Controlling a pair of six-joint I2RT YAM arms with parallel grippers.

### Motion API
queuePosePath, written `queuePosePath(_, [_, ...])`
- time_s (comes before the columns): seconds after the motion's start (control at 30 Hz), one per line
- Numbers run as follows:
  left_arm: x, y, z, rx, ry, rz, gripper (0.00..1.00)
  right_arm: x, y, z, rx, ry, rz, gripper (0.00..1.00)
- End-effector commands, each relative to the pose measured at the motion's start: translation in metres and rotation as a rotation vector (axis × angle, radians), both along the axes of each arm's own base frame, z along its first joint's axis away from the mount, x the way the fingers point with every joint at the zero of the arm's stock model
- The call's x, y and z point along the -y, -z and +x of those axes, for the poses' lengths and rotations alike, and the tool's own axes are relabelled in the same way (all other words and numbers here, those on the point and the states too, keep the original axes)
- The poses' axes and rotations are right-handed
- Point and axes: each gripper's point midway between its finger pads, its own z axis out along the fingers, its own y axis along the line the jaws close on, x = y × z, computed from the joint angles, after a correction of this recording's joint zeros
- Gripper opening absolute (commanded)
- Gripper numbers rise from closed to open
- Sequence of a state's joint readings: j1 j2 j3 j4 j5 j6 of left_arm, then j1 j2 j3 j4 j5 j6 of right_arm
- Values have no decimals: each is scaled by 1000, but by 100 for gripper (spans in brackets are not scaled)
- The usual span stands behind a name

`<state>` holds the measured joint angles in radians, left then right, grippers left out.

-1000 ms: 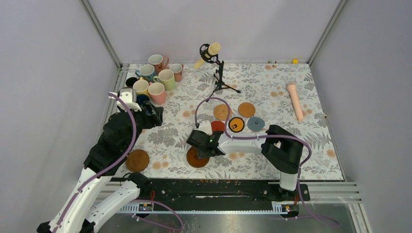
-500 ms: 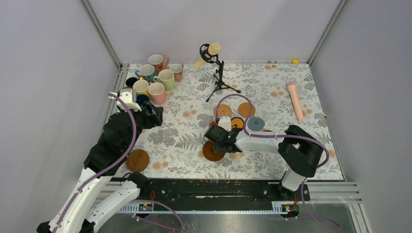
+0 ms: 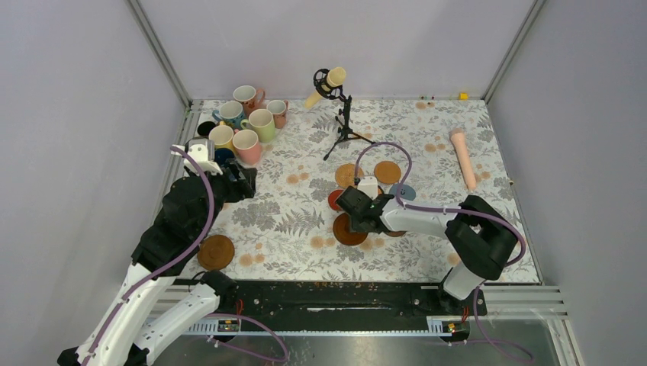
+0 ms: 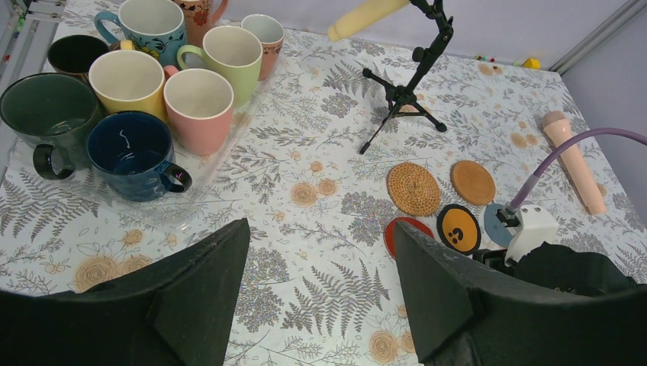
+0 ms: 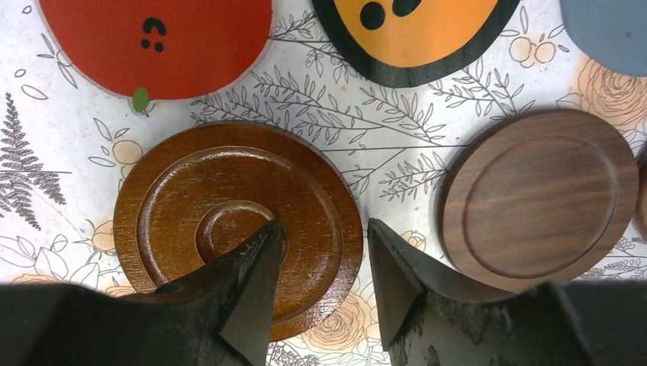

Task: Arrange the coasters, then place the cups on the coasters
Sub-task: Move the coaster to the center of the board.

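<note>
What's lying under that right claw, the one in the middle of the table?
A glossy brown wooden coaster, flat on the flowered cloth. The right gripper covers part of it, so that part is hidden.

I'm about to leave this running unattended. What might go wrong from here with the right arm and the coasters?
The right gripper sits on the mid-brown coaster, close to the dark wooden coaster and red coaster; pushing it closer may shove them. The group is tight, so mugs placed later might knock together. Its purple cable loops near the microphone stand and could snag.
</note>
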<state>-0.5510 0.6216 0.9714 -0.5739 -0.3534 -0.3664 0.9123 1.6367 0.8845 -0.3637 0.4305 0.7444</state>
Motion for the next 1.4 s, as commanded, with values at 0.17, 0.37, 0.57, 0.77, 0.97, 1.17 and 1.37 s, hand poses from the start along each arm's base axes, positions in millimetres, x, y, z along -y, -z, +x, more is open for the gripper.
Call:
queuePosePath(0.17, [0,-10,5,37,-16,-18,70,58,16,-6,-44,27,-205,52])
queuePosePath(0.37, [0,-10,4,39,-15,-17,70,63,12,-5,-37,32,-211,52])
queuePosePath(0.57, [0,-10,4,39,-17,-17,70,63,9,-4,-30,35,-206,52])
queuePosePath(0.77, [0,-10,4,39,-11,-13,72,64,9,-4,-28,40,-204,52])
queuePosePath(0.97, [2,-8,5,32,-8,-7,72,64,2,-3,-13,43,-199,53])
queuePosePath(1.17, [4,-4,8,18,-4,2,73,58,-17,2,20,34,-157,55])
queuePosePath(1.37, [5,0,10,6,-8,6,74,37,-50,5,75,-37,-13,59])
